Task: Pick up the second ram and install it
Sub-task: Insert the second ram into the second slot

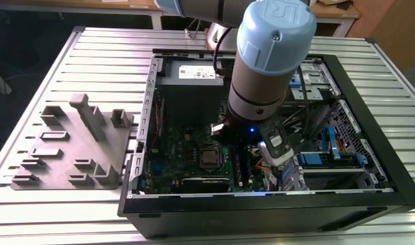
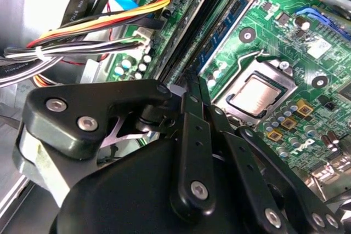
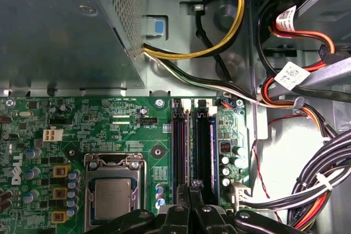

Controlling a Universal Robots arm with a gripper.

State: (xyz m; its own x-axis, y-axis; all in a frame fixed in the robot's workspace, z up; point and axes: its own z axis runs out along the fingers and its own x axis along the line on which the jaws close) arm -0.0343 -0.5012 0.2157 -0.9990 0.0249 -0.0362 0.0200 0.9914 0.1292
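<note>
Hand: the hand (image 2: 196, 89) is seen lowered inside the open computer case (image 1: 370, 153), fingers closed together over the memory slots (image 3: 189, 146).
Second ram: a bluish-chipped stick (image 2: 227, 23) is seen seated in a slot beside the hand; no grip on it can be told.
Tabletop: a grey fixture (image 1: 74, 148) is placed on the slatted tabletop (image 1: 105, 56).

we can make out no wording clearly: a white label (image 1: 195, 72) on the power supply (image 1: 190, 97) and white tags (image 3: 289, 73) on the cables carry print too small to tell
</note>
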